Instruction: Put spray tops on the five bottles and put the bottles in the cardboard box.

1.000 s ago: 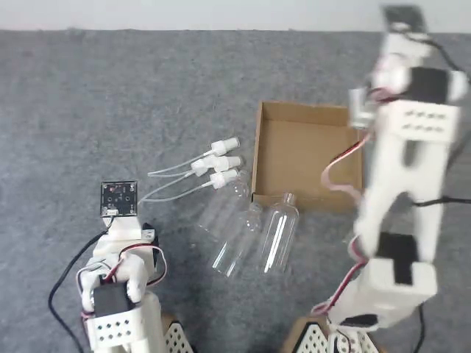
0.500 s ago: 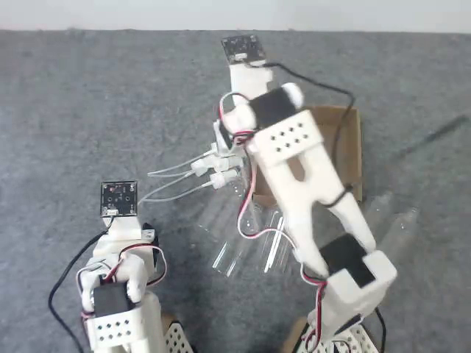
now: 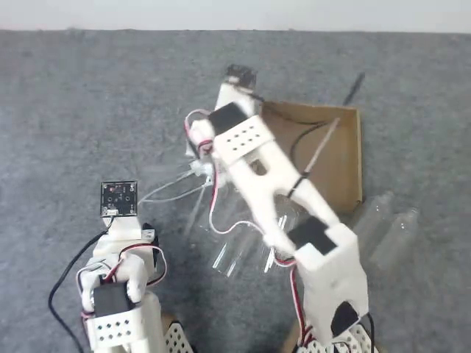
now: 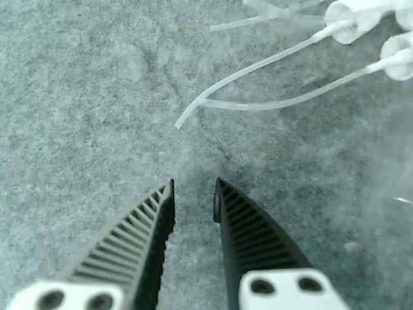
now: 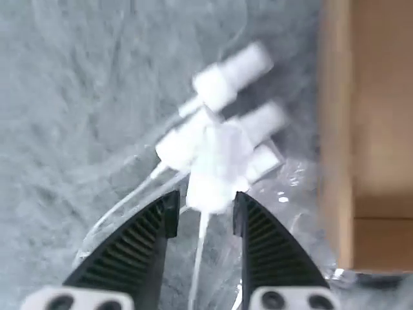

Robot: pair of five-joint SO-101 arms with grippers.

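Observation:
Several white spray tops (image 5: 219, 139) with thin tubes lie bunched on the grey carpet beside the cardboard box (image 5: 368, 110). My right gripper (image 5: 205, 205) is open just above them, one top between its fingertips. In the high view the right arm (image 3: 250, 147) stretches across the box corner (image 3: 346, 162) to the spray tops (image 3: 199, 168). Clear bottles (image 3: 228, 257) lie on their sides under that arm, and two more bottles (image 3: 390, 224) lie right of the box. My left gripper (image 4: 193, 194) hovers low over bare carpet, open by a narrow gap, short of the tube ends (image 4: 258, 71).
The left arm (image 3: 118, 279) is folded back at the near left. Wide grey carpet (image 3: 88, 103) spreads to the left and far side. A pale wall edge (image 3: 221, 15) runs along the back.
The right arm has swung from over the box's right side leftward and down onto the spray tops. The left arm has kept still.

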